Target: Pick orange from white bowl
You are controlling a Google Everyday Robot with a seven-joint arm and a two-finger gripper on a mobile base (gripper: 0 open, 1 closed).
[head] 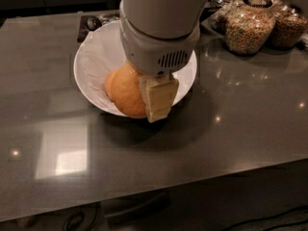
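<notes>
The dark table (159,153) shines in front of me. High above it, the end effector (142,105) is clamped on the orange (127,93), with one pale finger (159,97) flat against its right side. The orange hangs over the near edge of the white bowl (86,57). Another fruit (109,83) peeks out behind it, in the bowl. Jars (248,30) stand at the far right.
</notes>
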